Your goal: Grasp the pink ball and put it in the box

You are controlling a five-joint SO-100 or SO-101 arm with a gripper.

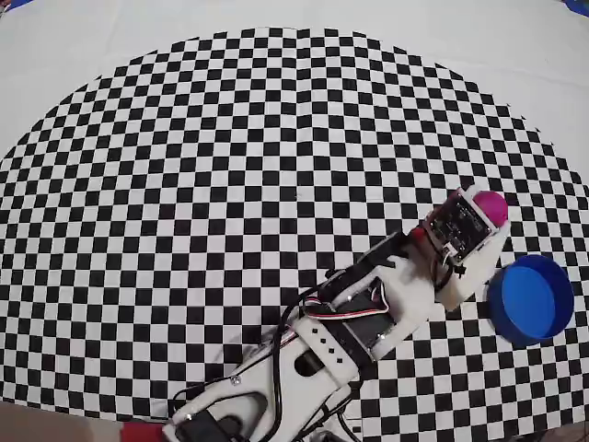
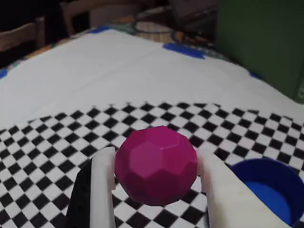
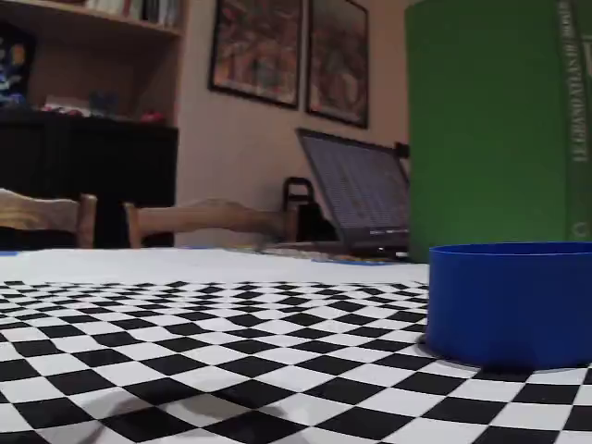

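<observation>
Overhead view: end effector [image 1: 490, 221] mostly hides pink ball [image 1: 489, 207]; box [image 1: 531, 298] beside.

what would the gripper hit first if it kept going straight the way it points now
Nothing close, as far as I can tell. The gripper, shut on the pink ball, points over bare checkered cloth, then plain white cloth. The blue box sits off to the side, outside that line.
</observation>
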